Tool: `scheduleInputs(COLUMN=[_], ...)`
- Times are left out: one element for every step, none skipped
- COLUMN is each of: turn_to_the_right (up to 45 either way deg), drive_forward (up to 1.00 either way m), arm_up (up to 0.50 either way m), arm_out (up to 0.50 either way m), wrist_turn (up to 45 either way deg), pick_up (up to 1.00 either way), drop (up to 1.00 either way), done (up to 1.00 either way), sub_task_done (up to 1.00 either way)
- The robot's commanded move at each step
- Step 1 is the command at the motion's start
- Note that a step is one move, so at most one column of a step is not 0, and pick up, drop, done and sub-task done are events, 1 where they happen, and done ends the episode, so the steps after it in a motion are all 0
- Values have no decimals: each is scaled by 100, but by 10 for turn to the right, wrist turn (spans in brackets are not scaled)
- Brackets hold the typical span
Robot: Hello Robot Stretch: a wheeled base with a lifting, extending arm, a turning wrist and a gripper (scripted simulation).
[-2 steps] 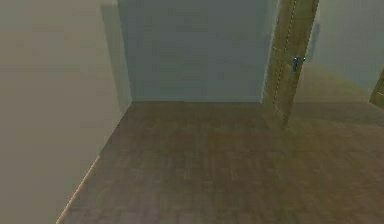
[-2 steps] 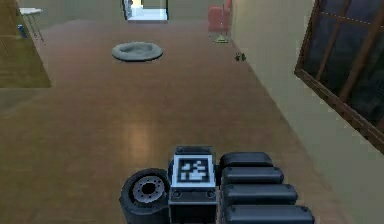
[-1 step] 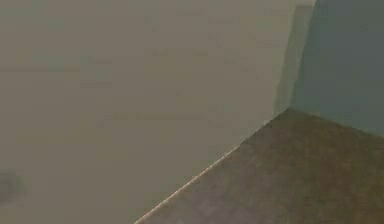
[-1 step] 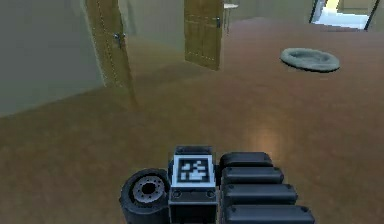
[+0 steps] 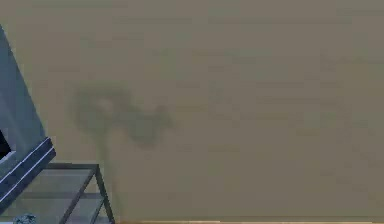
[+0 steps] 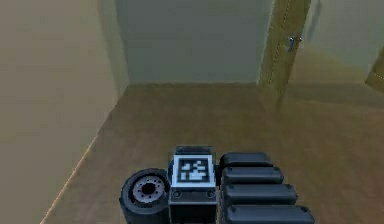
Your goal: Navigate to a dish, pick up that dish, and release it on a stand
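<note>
- step, my read: the search leg; the dish is not yet found; where the dish is I cannot tell from these views
- forward view: plain tan wall close ahead, from 10 o'clock round to 4 o'clock
- at 8 o'clock a metal-framed rack with a flat shelf; above it at 9 o'clock a blue-grey panel, maybe a screen; the rack could be the stand, not sure
- arm side view: wood floor runs toward 12 o'clock to a far wall; door at 1 o'clock with a small handle
- arm sits as stacked dark blocks at 5 o'clock; white marker square at 6 o'clock; dark round end piece just beside it at 7 o'clock
- fingers: cannot make them out on that end piece; cannot tell how they are set; cannot tell whether they hold anything
- doing it well: turn the base slowly toward the forward view's 9 o'clock so the rack comes to centre; the wall looks near, so turn in place before any drive; check the rack for something dish-shaped; if nothing, try the passage toward the door; extend the arm only once side-on to the dish
- writing: none readable; the marker square has black blocks, a pattern and not words; no labels or brands to report
</note>
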Motion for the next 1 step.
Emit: scheduleInputs(turn_to_the_right=[-450], drive_forward=[0], arm_up=[0], arm_out=[0], wrist_turn=[0], pick_up=[0], drop=[0], done=[0], sub_task_done=[0])
